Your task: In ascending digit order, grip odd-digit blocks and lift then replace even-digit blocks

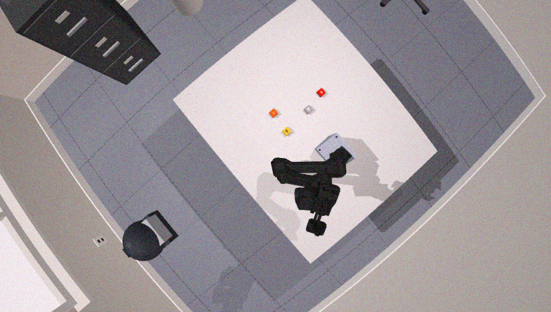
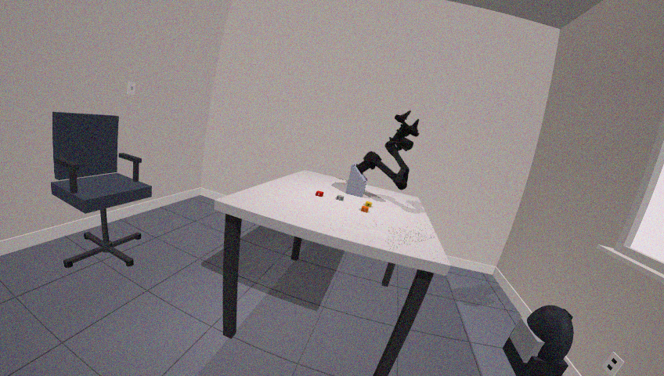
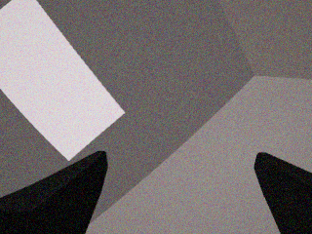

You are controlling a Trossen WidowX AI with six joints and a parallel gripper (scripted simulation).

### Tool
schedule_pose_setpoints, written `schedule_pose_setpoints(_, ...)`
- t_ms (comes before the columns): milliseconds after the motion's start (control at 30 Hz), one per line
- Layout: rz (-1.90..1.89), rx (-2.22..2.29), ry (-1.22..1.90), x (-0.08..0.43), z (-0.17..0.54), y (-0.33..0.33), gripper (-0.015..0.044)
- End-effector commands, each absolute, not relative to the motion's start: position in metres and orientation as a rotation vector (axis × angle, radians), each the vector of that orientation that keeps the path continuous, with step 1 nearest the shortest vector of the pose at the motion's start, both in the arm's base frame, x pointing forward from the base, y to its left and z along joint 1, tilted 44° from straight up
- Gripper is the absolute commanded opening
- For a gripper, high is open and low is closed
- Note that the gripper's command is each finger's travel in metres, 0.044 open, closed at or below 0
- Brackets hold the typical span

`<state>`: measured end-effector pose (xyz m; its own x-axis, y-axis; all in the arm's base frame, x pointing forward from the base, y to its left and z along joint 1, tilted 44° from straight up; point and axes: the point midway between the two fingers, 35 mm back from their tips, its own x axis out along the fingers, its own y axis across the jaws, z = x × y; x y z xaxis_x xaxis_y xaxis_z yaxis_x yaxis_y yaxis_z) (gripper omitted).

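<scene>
Four small blocks lie apart on the white table (image 1: 232,100) (image 2: 288,204): a red block (image 1: 320,92) (image 2: 319,193), a grey block (image 1: 308,109) (image 2: 340,197), an orange block (image 1: 273,112) (image 2: 364,209) and a yellow block (image 1: 286,131) (image 2: 368,204). Each top bears a small mark; the digits are too small to read. My gripper (image 2: 413,116) (image 3: 182,160) is open and empty, raised high above the table and pointing upward, far from all blocks. The wrist view shows only its two fingers, walls and ceiling, with no block.
The arm's pale grey base mount (image 1: 328,147) (image 2: 356,181) stands on the table near the yellow and grey blocks. The arm's elbow reaches out low beside it. An office chair (image 2: 86,153), a black drawer cabinet (image 1: 88,34) and a dark round object (image 1: 141,240) (image 2: 552,331) stand off the table.
</scene>
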<state>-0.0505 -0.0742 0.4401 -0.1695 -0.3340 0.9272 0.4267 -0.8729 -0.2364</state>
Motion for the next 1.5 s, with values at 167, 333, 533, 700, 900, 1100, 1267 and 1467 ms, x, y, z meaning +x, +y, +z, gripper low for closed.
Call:
schedule_pose_setpoints(167,-2.02,-1.234,0.018,-0.086,0.43,-0.155,0.04)
schedule_pose_setpoints(333,-1.847,-0.859,0.176,-0.092,0.39,-0.251,0.04)
schedule_pose_setpoints(533,-1.547,-0.497,0.371,-0.053,0.315,-0.343,0.04)
schedule_pose_setpoints(700,-1.258,-0.258,0.529,0.005,0.241,-0.388,0.04)
schedule_pose_setpoints(900,-0.883,-0.019,0.717,0.088,0.149,-0.399,0.04)
schedule_pose_setpoints(1100,-0.488,0.187,0.909,0.168,0.062,-0.365,0.04)
schedule_pose_setpoints(1267,-0.145,0.356,1.081,0.219,-0.004,-0.306,0.04)
schedule_pose_setpoints(1467,0.264,0.565,1.307,0.253,-0.067,-0.214,0.04)
